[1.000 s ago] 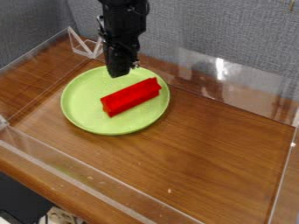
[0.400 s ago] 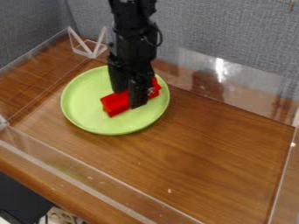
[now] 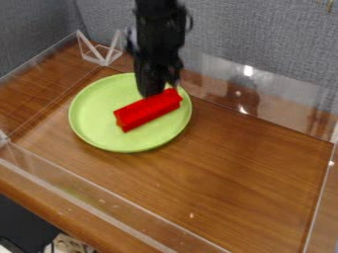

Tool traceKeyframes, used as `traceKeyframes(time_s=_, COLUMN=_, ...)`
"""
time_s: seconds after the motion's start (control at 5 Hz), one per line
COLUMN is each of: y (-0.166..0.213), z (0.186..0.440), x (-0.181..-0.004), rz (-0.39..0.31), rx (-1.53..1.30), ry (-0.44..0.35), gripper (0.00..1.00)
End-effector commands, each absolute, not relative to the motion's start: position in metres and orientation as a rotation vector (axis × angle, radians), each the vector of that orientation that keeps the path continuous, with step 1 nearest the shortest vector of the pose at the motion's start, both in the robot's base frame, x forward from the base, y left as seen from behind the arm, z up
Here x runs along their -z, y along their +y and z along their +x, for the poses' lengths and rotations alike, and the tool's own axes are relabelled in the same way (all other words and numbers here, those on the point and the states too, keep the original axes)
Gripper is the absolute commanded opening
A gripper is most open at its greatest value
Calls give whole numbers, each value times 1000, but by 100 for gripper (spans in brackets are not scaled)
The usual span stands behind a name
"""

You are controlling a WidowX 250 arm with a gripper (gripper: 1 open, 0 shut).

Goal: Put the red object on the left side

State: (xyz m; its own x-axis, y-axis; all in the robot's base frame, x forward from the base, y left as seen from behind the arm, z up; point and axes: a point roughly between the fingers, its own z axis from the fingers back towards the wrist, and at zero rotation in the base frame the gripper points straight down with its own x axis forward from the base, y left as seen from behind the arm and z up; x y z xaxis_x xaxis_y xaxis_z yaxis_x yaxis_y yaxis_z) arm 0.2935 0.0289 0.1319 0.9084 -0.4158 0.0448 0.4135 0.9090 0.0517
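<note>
Wooden desk (image 3: 224, 168) ringed by clear acrylic walls; grey backdrop behind. Lime-green plate (image 3: 93, 124) sits toward the desk's far-left corner. Red object (image 3: 145, 110) lies on the plate. Black tool (image 3: 161, 84), closed and empty, points down above the block's far end. No legible writing.

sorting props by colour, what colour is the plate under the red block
Lime green, plain, no pattern: the plate shows clearly in the camera view.
</note>
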Motion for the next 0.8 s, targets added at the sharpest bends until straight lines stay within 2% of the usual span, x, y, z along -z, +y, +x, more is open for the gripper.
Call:
traceKeyframes(time_s=0.0, y=42, z=295, x=-168, rz=69, rx=446, ry=-125, gripper=0)
traceKeyframes(time_s=0.2, y=51, z=294, x=-142, rz=42, rx=428, ry=-94, gripper=100)
traceKeyframes(time_s=0.6, y=58, z=295, x=-95, rz=-9, rx=404, ry=-41, gripper=100)
